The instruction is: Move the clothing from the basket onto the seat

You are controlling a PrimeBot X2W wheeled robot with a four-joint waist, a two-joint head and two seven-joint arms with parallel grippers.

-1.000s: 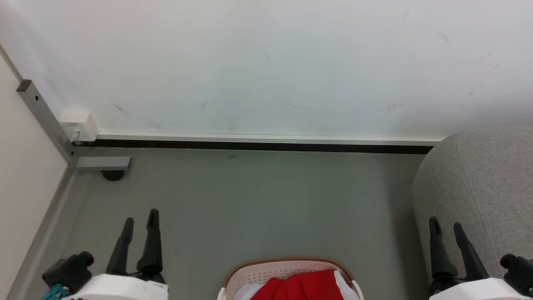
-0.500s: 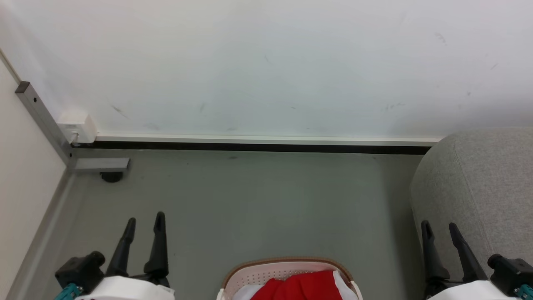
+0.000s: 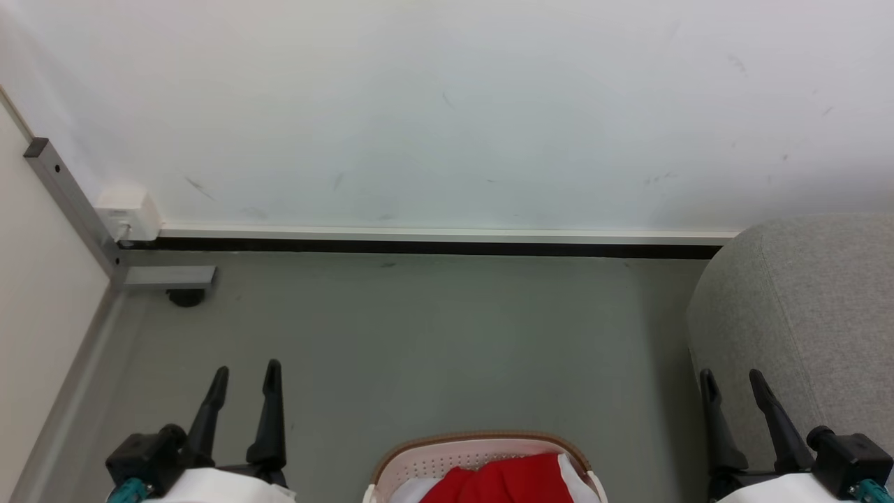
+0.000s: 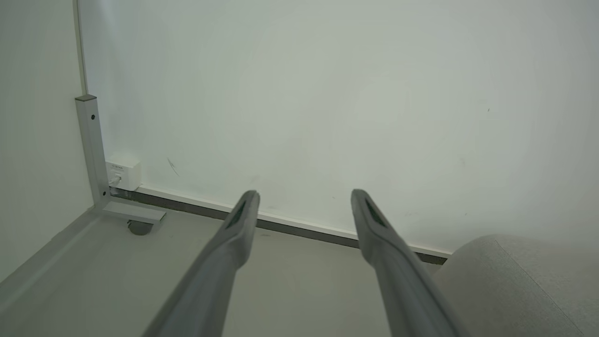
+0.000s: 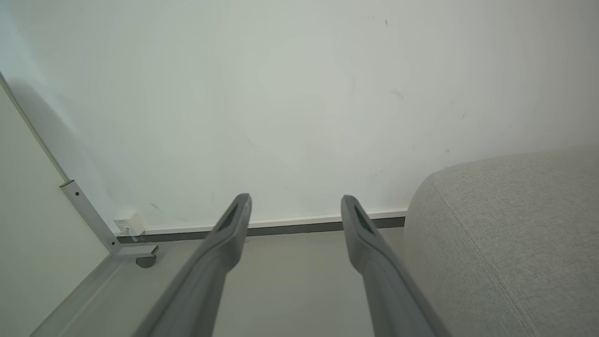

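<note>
At far left of the head view, a grey metal post [image 3: 70, 199] slants down the room's corner to a small white wall box [image 3: 126, 209]. From there a dark skirting strip [image 3: 433, 244] runs along the foot of the scuffed white wall [image 3: 447, 105]. At lower left, my left tool [image 3: 248, 368] hangs over the grey floor [image 3: 419, 335], its two dark fingers parted, floor showing between them and nothing held. The left wrist view has the same fingers spread wide and pointing toward the foot of the wall. At bottom centre, the basket [image 3: 482, 437] stands on the floor between my two arms, cut off by the lower edge, with its brown rim band and rows of small holes in sight. The clothing [image 3: 503, 480] lies inside it: a bright red garment heaped in the middle, a white piece [image 3: 407, 491] at its left and more white at its right. At lower right, my right tool [image 3: 731, 374] is likewise spread apart and empty, fingertips up, seen against the near face of the seat [image 3: 803, 300]; whether it touches the fabric I cannot tell. The seat, light grey and woven, with a rounded corner and one seam line, stands on the floor at the right edge, near the basket and against the wall.
</note>
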